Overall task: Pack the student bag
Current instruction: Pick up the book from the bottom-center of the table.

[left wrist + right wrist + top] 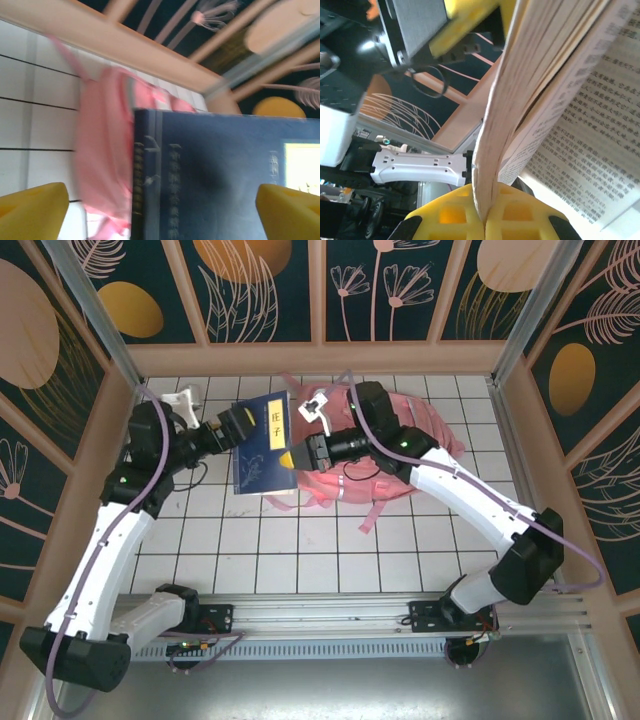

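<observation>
Open wide, the left gripper [240, 425] faces a blue book [262, 445].
Its yellow fingers [31, 211] straddle the cover; the right gripper [484, 220] is clamped on the pages, with the pink student bag [100, 165] lying under and beyond it.

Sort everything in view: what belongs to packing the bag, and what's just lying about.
Job: student bag; blue book, clamped in the right gripper; left gripper, open at the book.
Just surroundings: tiled table; patterned wall panels.
</observation>
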`<state>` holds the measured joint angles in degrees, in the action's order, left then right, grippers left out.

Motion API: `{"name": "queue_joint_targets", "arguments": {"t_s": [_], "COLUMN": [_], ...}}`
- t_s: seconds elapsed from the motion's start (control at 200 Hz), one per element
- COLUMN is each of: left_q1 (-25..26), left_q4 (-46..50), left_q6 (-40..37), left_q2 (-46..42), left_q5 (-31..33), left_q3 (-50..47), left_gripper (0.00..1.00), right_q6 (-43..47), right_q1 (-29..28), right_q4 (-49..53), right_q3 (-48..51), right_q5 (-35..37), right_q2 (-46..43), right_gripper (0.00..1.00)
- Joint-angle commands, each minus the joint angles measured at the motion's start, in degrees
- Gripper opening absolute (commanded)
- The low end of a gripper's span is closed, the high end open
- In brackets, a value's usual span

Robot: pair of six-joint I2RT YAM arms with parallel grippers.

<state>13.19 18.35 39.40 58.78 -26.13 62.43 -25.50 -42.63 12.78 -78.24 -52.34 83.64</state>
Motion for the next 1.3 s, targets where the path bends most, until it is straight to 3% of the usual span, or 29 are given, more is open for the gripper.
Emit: {"name": "queue_joint_targets", "arguments": {"t_s": [0.0,0.185,0.31,0.385,0.52,0.646,0.781,0.841,0.906,1.056,1.136,1.291], "left_q1": [0.2,0.2,0.2,0.2,0.6,1.0,1.2,1.2,1.2,1.2,1.2,1.2], "left_q4": [-20.6,-35.9,-38.6,-44.3,-50.6,-53.2,-53.5,-53.6,-53.0,-49.5,-52.5,-66.4], "left_q6": [9.0,18.1,20.5,23.9,26.8,27.5,27.0,26.7,26.0,23.5,25.9,34.4], "left_q2": [-1.2,-0.7,-0.3,-0.3,-0.4,-0.9,-1.5,-1.7,-1.7,-2.1,-2.3,-2.9], "left_q5": [-17.4,-22.8,-22.8,-24.6,-26.5,-27.2,-27.4,-27.4,-27.1,-21.0,-15.7,-1.4], "left_q3": [-5.5,-10.7,-12.2,-14.0,-15.5,-16.6,-17.0,-16.9,-16.3,-13.8,-13.8,-19.3], "left_gripper": [0.99,0.93,0.77,0.57,0.36,0.29,0.10,0.07,0.00,0.00,0.00,0.00], "right_q6": [1.8,1.0,2.0,3.1,3.4,3.4,3.6,3.7,3.2,-3.6,-9.3,-19.2], "right_q1": [0.7,2.1,3.0,3.6,4.7,5.0,5.1,5.0,5.0,4.9,4.4,1.8], "right_q4": [-6.5,-9.2,-7.8,-6.3,-5.8,-5.9,-5.0,-4.0,-3.6,-10.0,-18.7,-39.8], "right_q3": [1.8,3.9,4.2,4.3,5.3,5.9,5.6,5.2,5.3,10.5,16.2,26.1], "right_q5": [-5.6,-7.7,-7.7,-7.1,-6.3,-4.3,-0.3,2.8,7.0,20.5,24.8,30.2], "right_q2": [-4.3,-7.0,-7.5,-7.4,-7.3,-7.3,-7.2,-7.3,-8.0,-12.7,-15.9,-19.4], "right_gripper": [0.00,0.00,0.00,0.00,0.00,0.00,0.00,0.11,0.33,0.73,0.86,0.85]}}
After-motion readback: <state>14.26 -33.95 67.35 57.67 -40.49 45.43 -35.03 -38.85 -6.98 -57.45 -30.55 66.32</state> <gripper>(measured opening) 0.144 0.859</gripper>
